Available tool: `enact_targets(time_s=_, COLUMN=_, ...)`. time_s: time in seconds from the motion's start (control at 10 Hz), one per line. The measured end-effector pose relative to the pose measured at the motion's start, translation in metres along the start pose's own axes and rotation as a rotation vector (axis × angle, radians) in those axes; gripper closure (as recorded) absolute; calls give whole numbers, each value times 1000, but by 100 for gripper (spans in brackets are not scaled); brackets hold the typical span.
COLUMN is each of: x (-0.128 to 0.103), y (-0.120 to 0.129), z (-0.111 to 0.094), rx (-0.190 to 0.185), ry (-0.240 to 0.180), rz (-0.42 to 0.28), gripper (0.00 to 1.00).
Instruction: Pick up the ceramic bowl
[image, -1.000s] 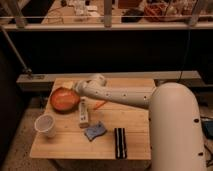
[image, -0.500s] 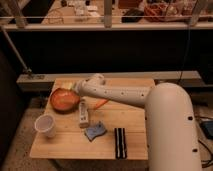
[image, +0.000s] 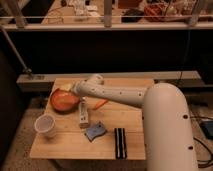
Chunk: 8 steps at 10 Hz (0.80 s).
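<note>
Bowl (image: 61, 101) on the tabletop (image: 65, 147). Your gripper (image: 75, 91) is at the bowl's right rim; you cannot tell its grip state. Cup (image: 45, 125) in front of the bowl; white block (image: 83, 116) and blue sponge (image: 95, 131) front-right, crowding that side.

No text can be read anywhere, even on the tool (image: 75, 93) at the ceramic bowl (image: 62, 101).
</note>
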Motion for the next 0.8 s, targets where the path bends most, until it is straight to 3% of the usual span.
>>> enact_targets(time_s=0.8, x=-5, y=4, z=12, rx=-20, ry=-23, rz=-5, gripper=20)
